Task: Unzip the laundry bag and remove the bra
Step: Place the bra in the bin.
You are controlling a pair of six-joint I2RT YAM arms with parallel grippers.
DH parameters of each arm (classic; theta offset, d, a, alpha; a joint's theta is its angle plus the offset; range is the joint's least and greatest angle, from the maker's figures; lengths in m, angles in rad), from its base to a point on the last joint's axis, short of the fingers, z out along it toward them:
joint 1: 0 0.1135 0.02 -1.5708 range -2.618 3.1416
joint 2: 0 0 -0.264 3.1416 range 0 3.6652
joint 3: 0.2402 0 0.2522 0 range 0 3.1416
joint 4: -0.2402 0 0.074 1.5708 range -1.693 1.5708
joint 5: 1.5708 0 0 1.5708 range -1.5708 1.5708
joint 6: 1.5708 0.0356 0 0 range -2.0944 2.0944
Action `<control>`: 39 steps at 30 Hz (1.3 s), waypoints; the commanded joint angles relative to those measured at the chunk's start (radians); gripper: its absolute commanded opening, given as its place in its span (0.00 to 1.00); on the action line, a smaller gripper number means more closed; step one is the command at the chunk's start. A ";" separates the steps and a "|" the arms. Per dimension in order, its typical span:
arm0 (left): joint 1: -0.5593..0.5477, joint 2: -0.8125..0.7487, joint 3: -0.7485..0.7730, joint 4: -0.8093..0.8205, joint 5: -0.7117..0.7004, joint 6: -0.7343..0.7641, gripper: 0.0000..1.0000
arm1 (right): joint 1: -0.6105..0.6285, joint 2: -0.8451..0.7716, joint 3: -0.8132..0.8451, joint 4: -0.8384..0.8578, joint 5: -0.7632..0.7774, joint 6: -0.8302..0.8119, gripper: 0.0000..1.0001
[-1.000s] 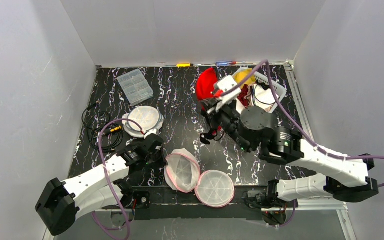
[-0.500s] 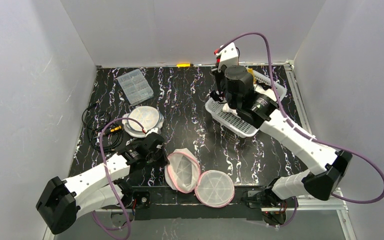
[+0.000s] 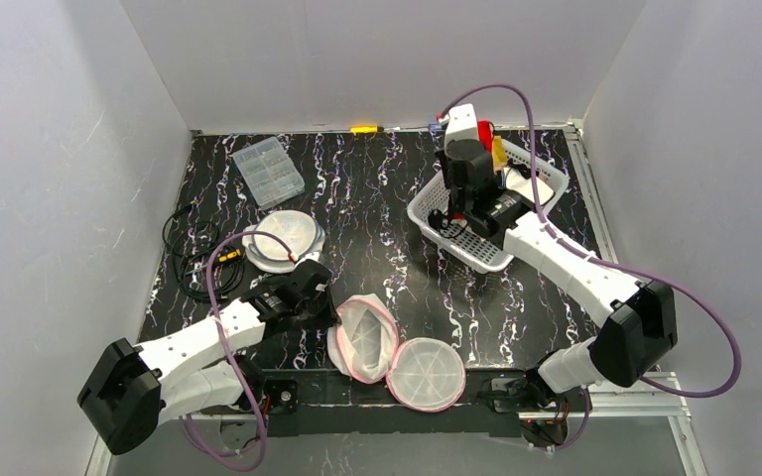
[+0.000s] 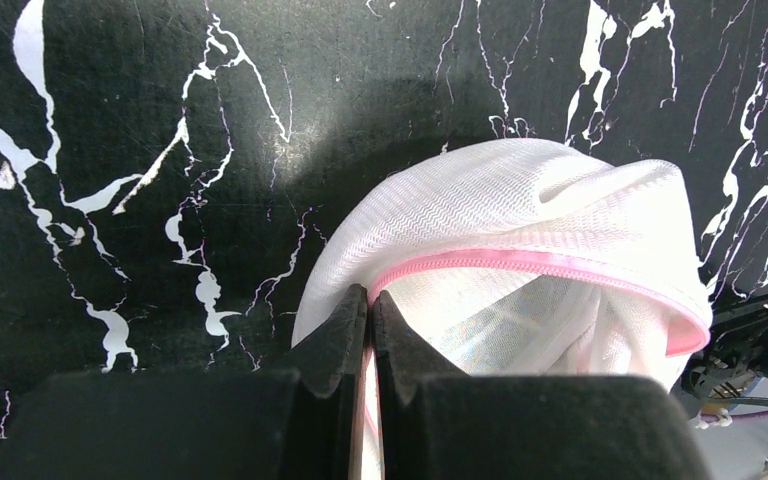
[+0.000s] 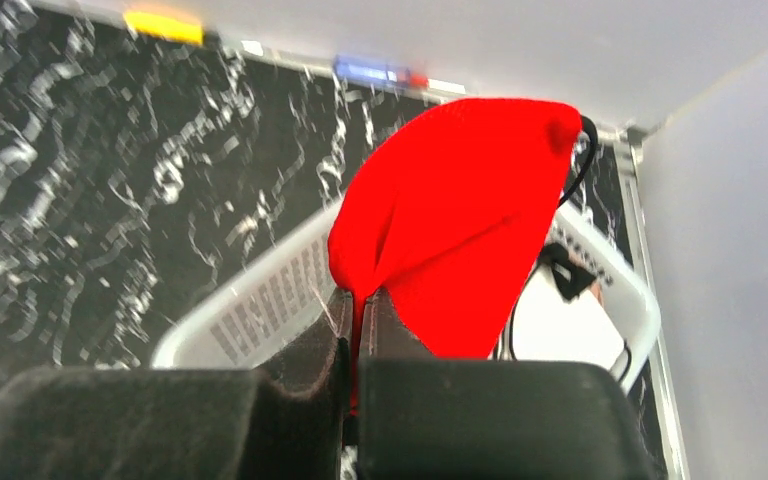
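Note:
The white mesh laundry bag (image 3: pixel 362 337) with a pink zipper (image 4: pixel 520 262) lies unzipped near the front edge, its two round halves spread apart. My left gripper (image 4: pixel 370 297) is shut on the bag's pink-edged rim at its left side. The red bra (image 5: pixel 460 220) hangs from my right gripper (image 5: pixel 358 300), which is shut on a fold of it. It hangs above the white basket (image 5: pixel 260 300) at the back right. From above, only a sliver of the bra (image 3: pixel 484 132) shows behind the right wrist.
The white basket (image 3: pixel 456 236) also holds a yellow item (image 3: pixel 499 151) and a white object with black cable. A clear compartment box (image 3: pixel 268 171) sits at back left, round white mesh discs (image 3: pixel 283 238) and a black cable coil (image 3: pixel 193 263) at left.
My right arm swung the red bra from above the table's middle back to over the basket. The left gripper kept its hold on the bag rim.

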 commanded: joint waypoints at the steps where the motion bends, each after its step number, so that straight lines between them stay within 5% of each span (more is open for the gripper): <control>1: 0.005 -0.001 0.000 0.010 0.017 0.009 0.00 | -0.009 -0.043 -0.090 0.055 0.066 0.047 0.01; 18: 0.004 -0.013 -0.024 0.019 0.036 -0.007 0.00 | -0.020 0.041 -0.219 -0.225 0.069 0.269 0.01; 19: 0.005 -0.014 -0.024 0.018 0.037 -0.007 0.00 | -0.020 0.055 -0.206 -0.245 0.057 0.277 0.05; 25: 0.005 -0.038 -0.014 0.005 0.035 -0.006 0.00 | -0.020 0.011 -0.135 -0.298 -0.004 0.303 0.61; 28: 0.005 -0.037 0.007 -0.005 0.036 -0.002 0.00 | -0.011 -0.054 -0.107 -0.349 -0.036 0.337 0.75; 34: 0.004 -0.038 0.052 -0.045 0.020 0.008 0.00 | 0.036 -0.255 -0.143 -0.419 -0.145 0.398 0.84; 39: 0.005 -0.076 0.074 -0.099 -0.049 0.004 0.00 | 0.084 -0.417 -0.319 -0.465 -0.341 0.512 0.79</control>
